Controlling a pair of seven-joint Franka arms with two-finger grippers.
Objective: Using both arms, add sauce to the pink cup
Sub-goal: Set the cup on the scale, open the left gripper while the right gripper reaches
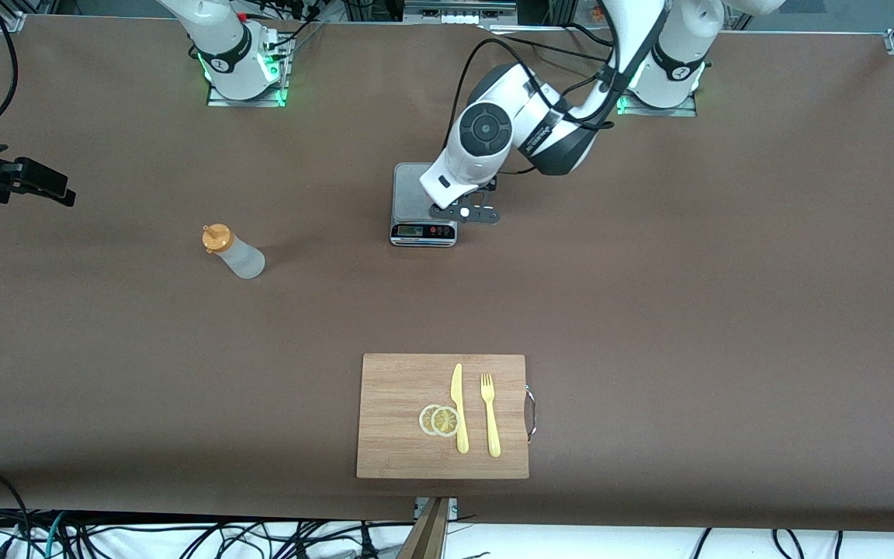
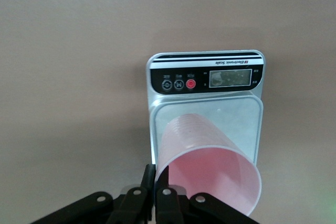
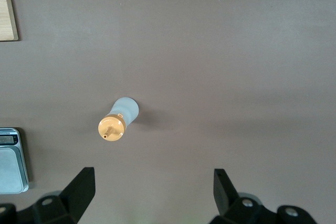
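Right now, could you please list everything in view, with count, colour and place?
sauce: one, whitish with orange cap, upright toward the right arm's end.
pink cup: one, pale pink, in the left gripper over the scale.
scale: one, silver, mid-table.
cutting board: one, wooden, nearest the front camera.
lemon slices: two, yellow, on the board.
knife: one, yellow, on the board.
fork: one, yellow, beside the knife.
left gripper: shut on cup.
right gripper: open, above the sauce.

table (image 1: 726,310): brown covering | cables (image 1: 183,539): along near edge
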